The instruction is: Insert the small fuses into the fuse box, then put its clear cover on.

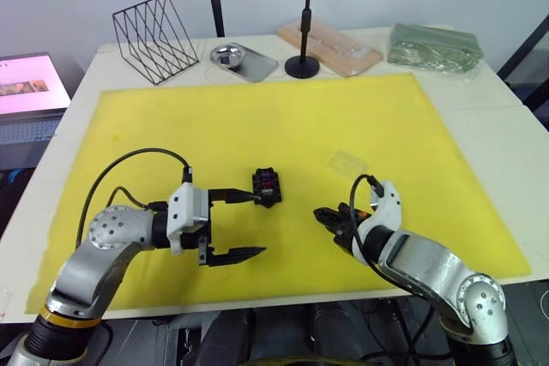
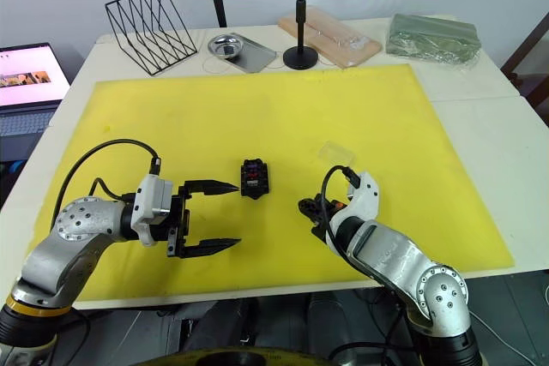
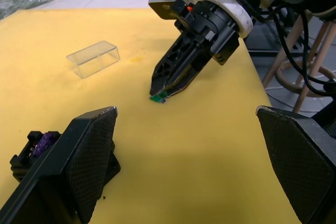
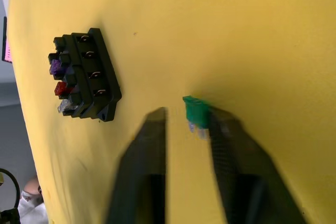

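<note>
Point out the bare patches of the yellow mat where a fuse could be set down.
Free: the wide stretch of yellow mat between the fuse box and the far edge, and the right side beyond the clear cover. Crowded: the near strip, where the open left gripper flanks the box and the right gripper sits by a green fuse.

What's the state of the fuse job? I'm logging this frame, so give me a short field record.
fuse box: on the yellow mat, purple, red and grey fuses seated
green fuse: on the mat, at the tips of the right gripper; grip not confirmed
left gripper: open, one finger by the fuse box
clear cover: lying on the mat, not fitted
</note>
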Motion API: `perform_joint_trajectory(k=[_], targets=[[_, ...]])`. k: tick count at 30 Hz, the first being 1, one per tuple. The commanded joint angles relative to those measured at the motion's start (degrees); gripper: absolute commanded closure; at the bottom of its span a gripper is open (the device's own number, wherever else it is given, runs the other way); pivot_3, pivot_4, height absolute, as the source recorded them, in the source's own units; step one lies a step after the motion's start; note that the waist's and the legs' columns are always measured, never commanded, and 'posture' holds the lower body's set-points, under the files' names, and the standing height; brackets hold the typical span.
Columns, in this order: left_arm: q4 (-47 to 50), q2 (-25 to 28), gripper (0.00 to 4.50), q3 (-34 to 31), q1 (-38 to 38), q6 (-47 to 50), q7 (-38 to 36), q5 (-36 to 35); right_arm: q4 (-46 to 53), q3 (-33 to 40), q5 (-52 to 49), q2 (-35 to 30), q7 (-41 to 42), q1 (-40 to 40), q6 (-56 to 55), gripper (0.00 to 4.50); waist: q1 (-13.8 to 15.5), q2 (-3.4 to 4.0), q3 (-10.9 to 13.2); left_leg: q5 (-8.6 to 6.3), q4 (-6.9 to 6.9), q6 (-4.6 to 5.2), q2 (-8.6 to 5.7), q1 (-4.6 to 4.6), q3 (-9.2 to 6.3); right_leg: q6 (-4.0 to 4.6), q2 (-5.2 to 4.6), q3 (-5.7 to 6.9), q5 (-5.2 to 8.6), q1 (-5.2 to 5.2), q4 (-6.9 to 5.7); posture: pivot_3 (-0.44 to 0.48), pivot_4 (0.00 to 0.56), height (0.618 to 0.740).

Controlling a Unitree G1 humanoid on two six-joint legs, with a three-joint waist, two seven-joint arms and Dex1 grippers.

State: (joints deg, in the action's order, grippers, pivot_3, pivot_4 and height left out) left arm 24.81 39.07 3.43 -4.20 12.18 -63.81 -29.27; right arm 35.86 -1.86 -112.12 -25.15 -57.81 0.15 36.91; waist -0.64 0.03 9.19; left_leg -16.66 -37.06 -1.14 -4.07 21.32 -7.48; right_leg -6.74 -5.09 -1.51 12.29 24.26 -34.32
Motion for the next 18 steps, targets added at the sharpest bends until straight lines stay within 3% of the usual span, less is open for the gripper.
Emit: perform_joint_trajectory(k=[1, 4, 6, 8, 9, 12, 18], targets=[[0.05, 0.16, 0.00, -0.17, -0.60, -1.35, -0.74, 0.27, 2.19, 1.50, -0.88, -4.17, 5.43, 1.63, 2.25, 1.83, 0.03, 0.00, 0.00, 0.00, 0.00, 0.00, 0.00, 0.00, 0.00, 0.00, 0.00, 0.00, 0.00, -0.01, 0.00, 0.000, 0.150, 0.740], [-0.66, -0.04, 0.00, -0.05, -1.12, -1.80, -1.03, 0.61, -0.39, 4.42, -0.88, -12.27, 16.95, 2.85, 7.80, 0.76, 0.14, 0.01, -0.01, 0.00, -0.03, 0.01, -0.02, 0.00, 0.01, 0.02, -0.01, 0.00, 0.02, -0.08, 0.04, 0.000, 0.150, 0.740], [-1.22, -0.16, 0.00, 0.00, -1.45, -1.99, -1.30, 0.76, -8.38, 7.87, -0.88, -25.98, 36.55, -0.25, 20.53, 0.04, 0.06, 0.09, 0.03, 0.00, -0.08, 0.02, -0.03, -0.03, 0.02, 0.19, 0.00, 0.03, 0.11, -0.20, 0.09, 0.000, 0.150, 0.740], [-1.48, -0.24, 0.00, -0.15, -1.56, -2.15, -1.61, 0.64, -16.66, 8.65, -0.88, -39.61, 56.46, -8.21, 33.86, 0.01, 0.04, 0.27, 0.12, -0.02, -0.18, 0.06, -0.08, -0.13, 0.23, 0.23, -0.06, 0.00, 0.13, -0.44, 0.21, 0.000, 0.150, 0.740], [-1.65, -0.26, 0.00, -0.20, -1.61, -2.21, -1.87, 0.49, -18.59, 8.29, 1.48, -43.10, 63.40, -12.80, 38.15, 0.01, 0.10, 0.29, 0.16, -0.05, -0.22, 0.11, -0.08, -0.23, 0.34, 0.24, -0.09, 0.00, 0.13, -0.54, 0.24, 0.000, 0.150, 0.740], [-2.03, -0.33, 0.00, 0.06, -1.73, -2.39, -2.90, 0.07, -25.01, 4.97, 10.44, -45.22, 78.94, -22.07, 44.63, 0.01, 0.09, 0.09, 0.11, -0.16, -0.09, 0.29, 0.10, -0.43, 0.37, 0.24, 0.06, 0.10, 0.16, -0.65, 0.30, 0.000, 0.150, 0.740], [-2.88, -1.39, 0.00, 1.39, -2.68, -5.27, -4.03, 1.97, -34.43, -3.70, 26.41, -36.76, 94.10, -33.31, 47.69, 0.01, 0.08, -0.01, 0.15, -0.36, -0.06, 0.61, 0.46, -0.31, 0.45, 0.19, 0.35, 0.11, 0.13, -0.37, 0.19, 0.000, 0.150, 0.740]])
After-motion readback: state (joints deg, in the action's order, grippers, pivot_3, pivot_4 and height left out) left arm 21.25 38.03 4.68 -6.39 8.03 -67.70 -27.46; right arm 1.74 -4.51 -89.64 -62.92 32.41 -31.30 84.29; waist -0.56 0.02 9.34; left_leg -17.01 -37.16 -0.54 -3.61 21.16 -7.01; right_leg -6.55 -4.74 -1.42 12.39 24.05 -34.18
